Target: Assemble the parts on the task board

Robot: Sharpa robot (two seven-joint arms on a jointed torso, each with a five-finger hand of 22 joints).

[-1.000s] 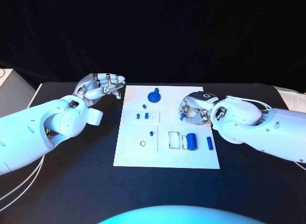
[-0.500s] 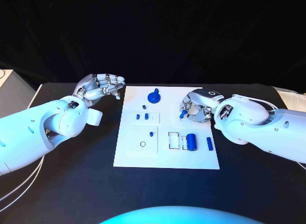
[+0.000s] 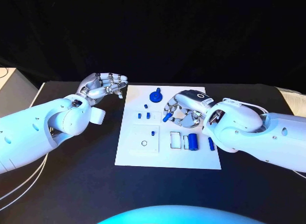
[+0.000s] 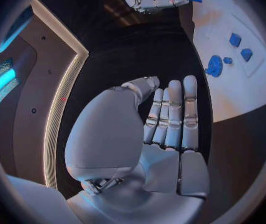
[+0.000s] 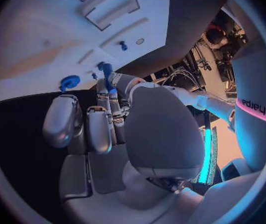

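head view: right hand over the white board, pinching a small blue peg that slants down toward the board's middle; a blue cylinder lies in its slot, long axis front to back.
left wrist view: left hand off the board, fingers straight and side by side, holding nothing.
right wrist view: peg gripped at the fingertips.

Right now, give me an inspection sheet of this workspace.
Surface: black table, bare around the board.
Job's things: white board mid-table; blue knob, small blue pieces, blue cylinder and blue pin on it.
Clutter: nothing seen.
Robot hands: right robot hand pinches a blue peg above the board; left robot hand holds nothing, fingers nearly straight, beside the board.
Cables: white cables at the left arm.
Surroundings: dark backdrop.
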